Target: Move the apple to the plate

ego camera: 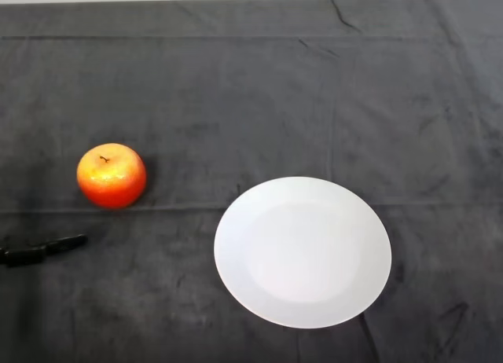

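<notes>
While the apple [111, 176] sits upright on the dark cloth of the table [259, 88], well left of the white plate [302, 251] and a little farther from the robot, nothing holds it; it rests on its own base, stem up. Only a thin black tip of the left hand [43, 249] shows at the view's left edge, just below and left of the fruit, apart from it. Whether that hand is released or clenched cannot be told from so little. It likely lies there as an approach from the arm's own side. The fruit is round and glossy, red-orange with a yellow flush near the dark stem. The plate is bare, so the transfer is not yet done.
</notes>
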You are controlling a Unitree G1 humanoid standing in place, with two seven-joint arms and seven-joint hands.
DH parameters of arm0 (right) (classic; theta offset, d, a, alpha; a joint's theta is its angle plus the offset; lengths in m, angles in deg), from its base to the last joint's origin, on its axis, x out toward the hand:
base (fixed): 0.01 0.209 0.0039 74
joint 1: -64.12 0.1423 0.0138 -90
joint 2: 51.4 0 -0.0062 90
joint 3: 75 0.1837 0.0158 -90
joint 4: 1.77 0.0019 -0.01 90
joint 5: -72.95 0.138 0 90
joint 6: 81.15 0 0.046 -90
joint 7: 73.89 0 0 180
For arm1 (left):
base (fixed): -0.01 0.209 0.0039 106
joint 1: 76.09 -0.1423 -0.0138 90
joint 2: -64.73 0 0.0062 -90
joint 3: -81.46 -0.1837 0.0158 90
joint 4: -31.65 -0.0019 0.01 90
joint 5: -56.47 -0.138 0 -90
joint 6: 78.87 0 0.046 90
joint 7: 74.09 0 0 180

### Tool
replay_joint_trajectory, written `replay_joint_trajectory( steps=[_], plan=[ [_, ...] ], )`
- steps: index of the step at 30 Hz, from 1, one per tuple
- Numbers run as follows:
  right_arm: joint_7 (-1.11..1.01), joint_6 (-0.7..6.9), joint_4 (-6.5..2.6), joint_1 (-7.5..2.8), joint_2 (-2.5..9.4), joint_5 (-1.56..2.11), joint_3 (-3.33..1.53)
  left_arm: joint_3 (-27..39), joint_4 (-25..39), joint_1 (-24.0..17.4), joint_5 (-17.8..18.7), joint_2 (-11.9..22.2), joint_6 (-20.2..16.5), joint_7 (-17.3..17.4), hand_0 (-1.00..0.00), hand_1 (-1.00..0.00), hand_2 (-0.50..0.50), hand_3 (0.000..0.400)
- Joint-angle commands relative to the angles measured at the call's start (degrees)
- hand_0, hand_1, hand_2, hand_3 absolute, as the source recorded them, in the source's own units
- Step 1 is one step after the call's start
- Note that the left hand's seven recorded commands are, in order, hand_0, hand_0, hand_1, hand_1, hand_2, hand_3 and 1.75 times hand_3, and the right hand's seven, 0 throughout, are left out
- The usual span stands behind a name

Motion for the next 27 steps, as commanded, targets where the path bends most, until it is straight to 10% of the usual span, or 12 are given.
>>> replay_joint_trajectory(
  steps=[1,22,24,26,27],
  plan=[
    [-0.13,-0.2,0.21,0.73,-1.13,0.89,0.89,-1.2,-0.6,2.2,-1.3,-0.5,-0.9,0.8,0.0,0.0,0.0,0.0],
    [-0.07,-0.19,0.33,0.69,-1.08,0.92,0.89,-8.9,-0.2,3.2,-6.3,-3.1,-7.9,5.3,0.0,0.0,0.0,0.0],
    [-0.07,-0.19,0.34,0.68,-1.08,0.92,0.89,-9.3,0.0,3.1,-6.5,-3.0,-8.3,5.8,-0.26,0.0,-0.13,0.104],
    [-0.06,-0.19,0.35,0.68,-1.07,0.92,0.89,-9.7,0.3,2.9,-6.6,-2.9,-8.6,6.1,-0.56,-0.47,-0.05,0.224],
    [-0.06,-0.19,0.36,0.68,-1.07,0.93,0.89,-9.8,0.4,2.9,-6.7,-2.8,-8.7,6.2,-0.58,-0.53,-0.03,0.234]
  ],
)
